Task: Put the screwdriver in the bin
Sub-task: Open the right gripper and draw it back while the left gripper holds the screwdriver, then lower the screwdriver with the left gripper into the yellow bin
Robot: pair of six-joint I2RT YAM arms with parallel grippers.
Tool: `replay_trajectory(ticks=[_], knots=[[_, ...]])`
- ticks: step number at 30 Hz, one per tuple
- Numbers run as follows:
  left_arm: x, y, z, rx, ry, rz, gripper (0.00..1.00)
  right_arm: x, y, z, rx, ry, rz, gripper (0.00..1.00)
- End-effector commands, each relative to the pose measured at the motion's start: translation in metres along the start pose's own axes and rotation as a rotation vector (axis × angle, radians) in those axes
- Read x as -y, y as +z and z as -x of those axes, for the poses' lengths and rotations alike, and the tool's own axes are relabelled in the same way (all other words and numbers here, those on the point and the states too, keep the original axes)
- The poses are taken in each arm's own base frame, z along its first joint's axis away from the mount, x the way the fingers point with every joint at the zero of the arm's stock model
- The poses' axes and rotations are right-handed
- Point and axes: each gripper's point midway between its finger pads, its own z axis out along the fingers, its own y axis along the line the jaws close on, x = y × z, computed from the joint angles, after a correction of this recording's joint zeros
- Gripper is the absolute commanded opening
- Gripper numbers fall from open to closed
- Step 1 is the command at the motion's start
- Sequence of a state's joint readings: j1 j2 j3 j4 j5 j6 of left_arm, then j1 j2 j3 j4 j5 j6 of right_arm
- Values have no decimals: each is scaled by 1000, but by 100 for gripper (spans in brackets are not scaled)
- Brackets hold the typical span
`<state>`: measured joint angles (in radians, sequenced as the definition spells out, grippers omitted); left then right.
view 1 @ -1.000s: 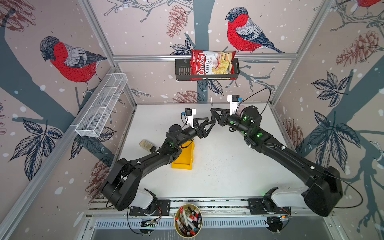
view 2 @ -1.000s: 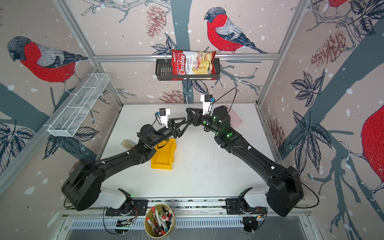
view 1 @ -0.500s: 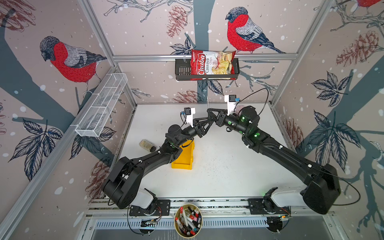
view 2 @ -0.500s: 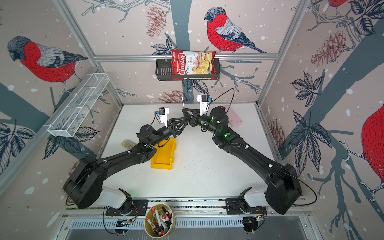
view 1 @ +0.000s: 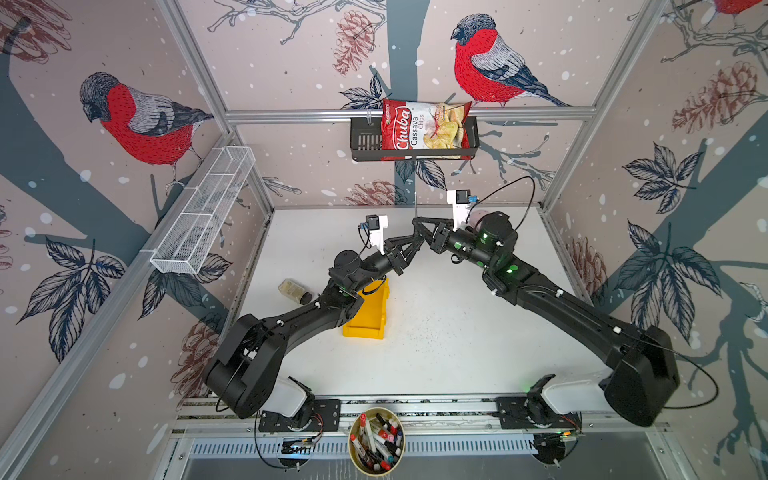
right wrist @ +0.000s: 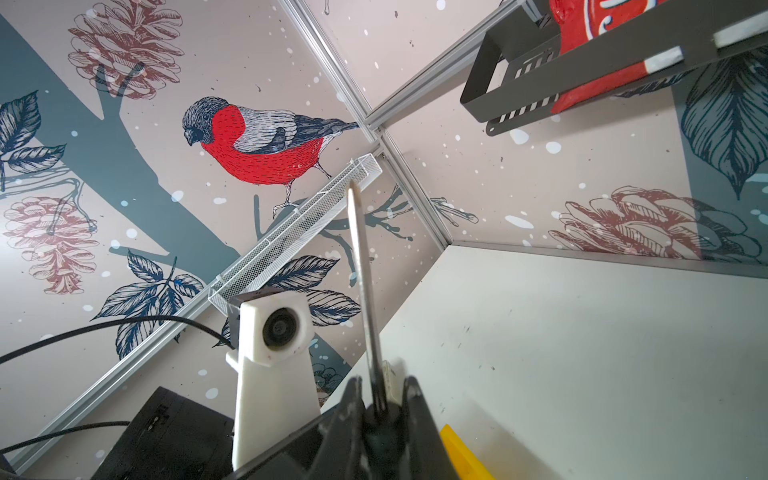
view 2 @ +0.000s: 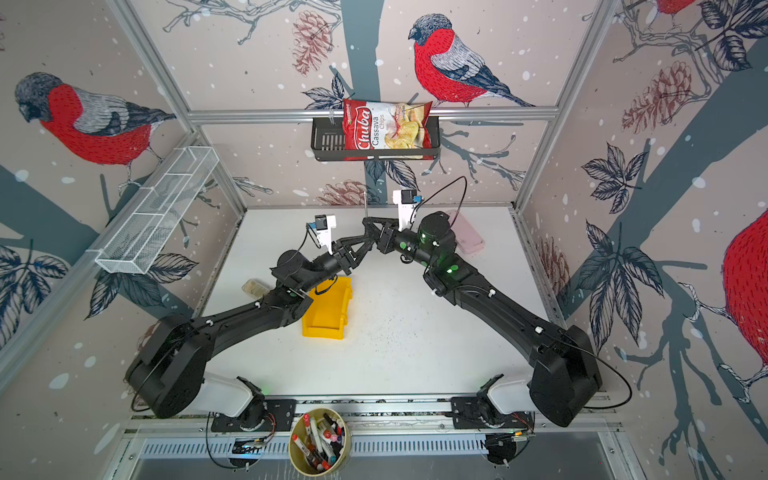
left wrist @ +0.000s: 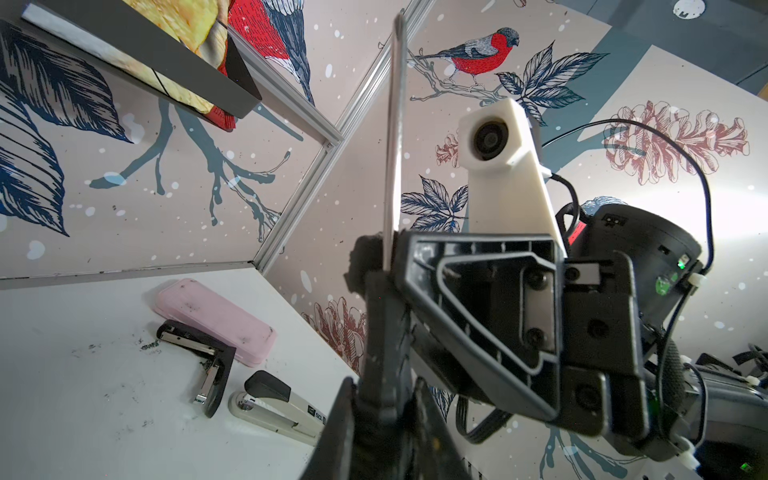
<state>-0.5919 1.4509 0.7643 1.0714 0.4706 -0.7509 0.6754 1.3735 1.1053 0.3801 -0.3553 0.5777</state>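
Spanning the work area, the white table (view 1: 436, 357) carries the yellow bin (view 1: 362, 332), and every position below is given from that bin.

1. Arms. The left arm (view 1: 299, 316) passes over the bin wall on its own side and hides part of that wall in both top views. The right arm (view 1: 561, 303) reaches in from the opposite side and lies well apart from the bin. Of the two, the left arm is the nearer to the bin.

2. Bin. It is open-topped, with its long axis running flat along the table and away from the arm bases. No tool shows in the uncovered part (view 2: 328, 311).

3. Fingers. Both sets meet in the air beyond the bin's far end, on the right arm's side of it.
   - The right fingers (right wrist: 415, 415) are clamped on the black handle where it meets the shaft.
   - The left fingers (left wrist: 332, 440) are drawn narrow around the same handle toward its butt end, just beside the right pair.
   - Both sets therefore grip one tool.

4. Screwdriver (view 1: 415, 205). It is held clear of the table beyond the bin's far end. Its long axis stands upright, with the thin shaft (left wrist: 395, 145) pointing up from the fingers, crosswise to the bin's flat axis.

Judgement: this reads as a handover. The right fingers should release first. The left arm should then draw back over the bin and tip the shaft down along the bin's length before letting go.
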Motion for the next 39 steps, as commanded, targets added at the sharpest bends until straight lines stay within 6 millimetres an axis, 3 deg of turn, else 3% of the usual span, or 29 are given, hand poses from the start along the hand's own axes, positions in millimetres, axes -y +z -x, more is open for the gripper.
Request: replay_trajectory(ticks=[1,7,12,19,24,26,39], knots=[[3,-3,7,25,24,-8,0,-7,0,7,17,-32,21,21],[-5,-13,4,3,58,39,0,-8,-4,10,9,-96,3,67],[-13,-28,-4,-54,133,120,0,-8,-11,8,-9,-169,-14,88],[-26,-60,-15,-122,226,262,0,-4,-22,-6,-54,-258,-33,100],[-38,-89,-27,-171,247,377,0,-5,-27,-35,-117,-378,4,99],[-44,-100,-34,-205,268,427,0,-13,-34,-36,-113,-416,18,99],[-96,-170,-73,-382,287,779,0,-16,-32,-116,-373,-623,101,99]])
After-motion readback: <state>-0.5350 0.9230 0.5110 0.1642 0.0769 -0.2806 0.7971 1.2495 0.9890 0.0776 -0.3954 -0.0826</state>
